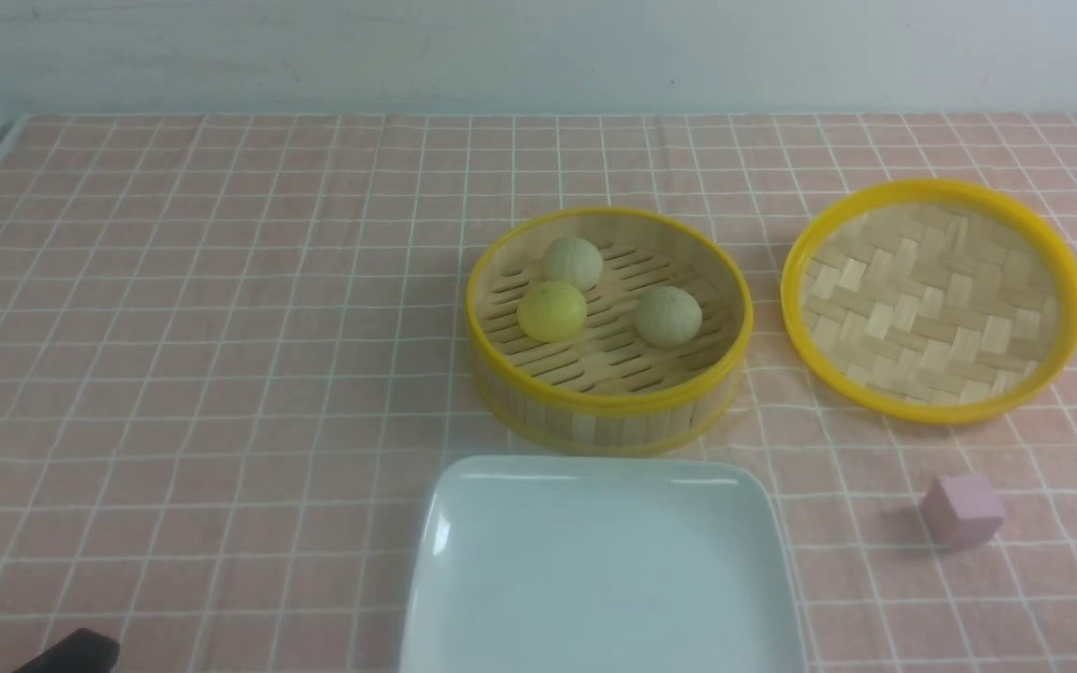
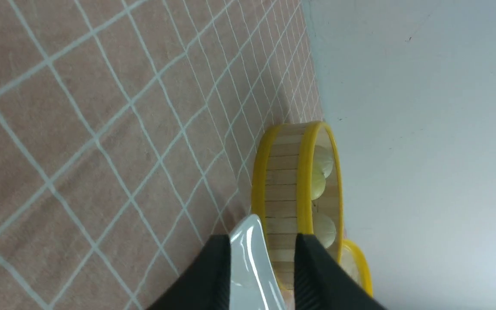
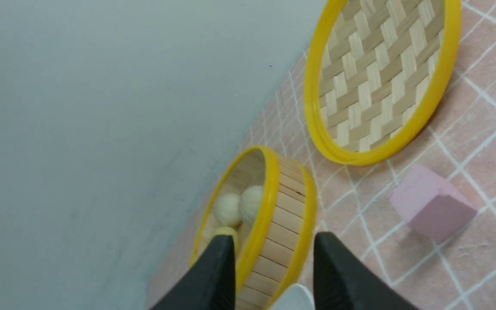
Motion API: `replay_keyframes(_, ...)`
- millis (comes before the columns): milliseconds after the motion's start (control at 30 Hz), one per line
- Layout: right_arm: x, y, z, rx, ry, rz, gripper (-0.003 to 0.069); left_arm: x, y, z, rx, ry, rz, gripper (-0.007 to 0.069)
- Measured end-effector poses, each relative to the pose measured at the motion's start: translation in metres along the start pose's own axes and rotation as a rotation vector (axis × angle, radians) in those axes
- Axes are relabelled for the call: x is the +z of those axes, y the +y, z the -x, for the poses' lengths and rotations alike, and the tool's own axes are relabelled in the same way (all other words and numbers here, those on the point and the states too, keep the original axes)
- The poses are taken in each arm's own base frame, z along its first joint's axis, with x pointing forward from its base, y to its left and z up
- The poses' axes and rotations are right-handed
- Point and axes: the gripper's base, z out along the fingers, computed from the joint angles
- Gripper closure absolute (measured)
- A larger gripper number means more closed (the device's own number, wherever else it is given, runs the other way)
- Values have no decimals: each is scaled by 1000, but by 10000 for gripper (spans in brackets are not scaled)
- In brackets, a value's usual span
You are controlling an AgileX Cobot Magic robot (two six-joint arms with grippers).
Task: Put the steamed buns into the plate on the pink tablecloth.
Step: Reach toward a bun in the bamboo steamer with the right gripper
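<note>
Steamed buns, three matte balls: yellow bun, two greyish-beige buns; all inside round bamboo basket, beyond glossy white plate, on pink tablecloth covering table. Left jaws and right jaws: parted, holding nothing.

Round yellow-rimmed bamboo steamer basket at centre, woven bamboo lid lying inner side up just to its right, small pink cube nearer, apart from both, pale wall behind

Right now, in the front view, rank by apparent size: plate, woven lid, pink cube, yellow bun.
1. plate.
2. woven lid.
3. pink cube and yellow bun look alike; cube sits nearer, so unranked.
</note>
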Motion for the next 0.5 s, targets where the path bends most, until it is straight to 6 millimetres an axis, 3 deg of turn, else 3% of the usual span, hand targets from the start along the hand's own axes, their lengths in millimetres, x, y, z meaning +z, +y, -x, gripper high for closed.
replay_keyframes(100,-1,6,4,49,-24,30,443,-2,-7,0,69,9,-18,413)
replay_keyframes(233,-6,45,23,-183,-53,95,554,-16,-58,10,277,-26,-122,564)
replay_keyframes(333,2,67,26,-376,112,11,636,-7,-73,12,389,56,-24,618)
replay_keyframes(400,8,70,25,-439,206,-40,654,0,-76,11,414,127,49,623)
replay_keyframes(467,27,72,18,-534,528,-203,662,17,-77,8,475,329,222,625)
replay_keyframes(500,28,71,18,-541,553,-216,662,20,-77,7,477,360,248,625)
